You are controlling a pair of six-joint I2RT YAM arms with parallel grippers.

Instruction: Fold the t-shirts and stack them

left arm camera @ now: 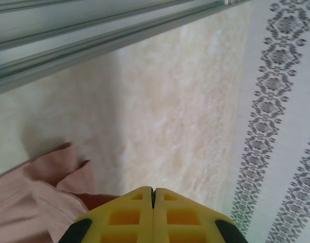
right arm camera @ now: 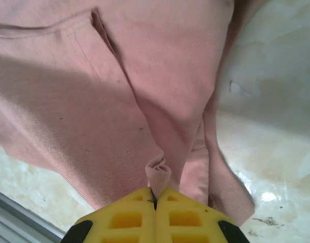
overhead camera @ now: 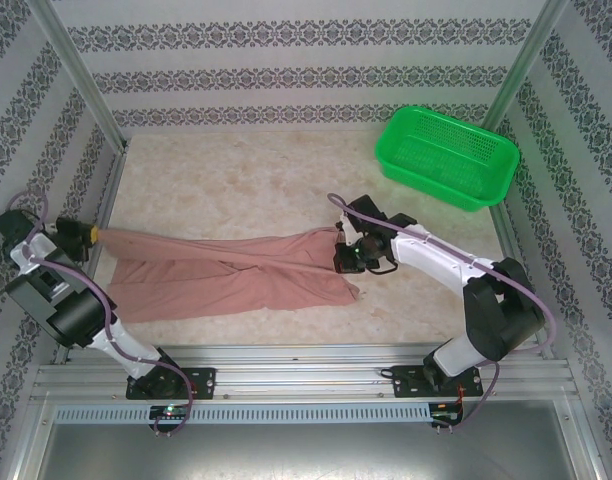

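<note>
Well short of the basket [overhead camera: 441, 188], the left gripper [overhead camera: 90, 233] and right gripper [overhead camera: 342, 252] each pinch the trousers [overhead camera: 236, 272], stretched between them.

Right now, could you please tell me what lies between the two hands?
The trousers, stretched across the table from the left hand to the right hand, each shut on one end; the top view shows it.

trousers [right arm camera: 94, 101] cropped at edges, underside folds hidden
</note>
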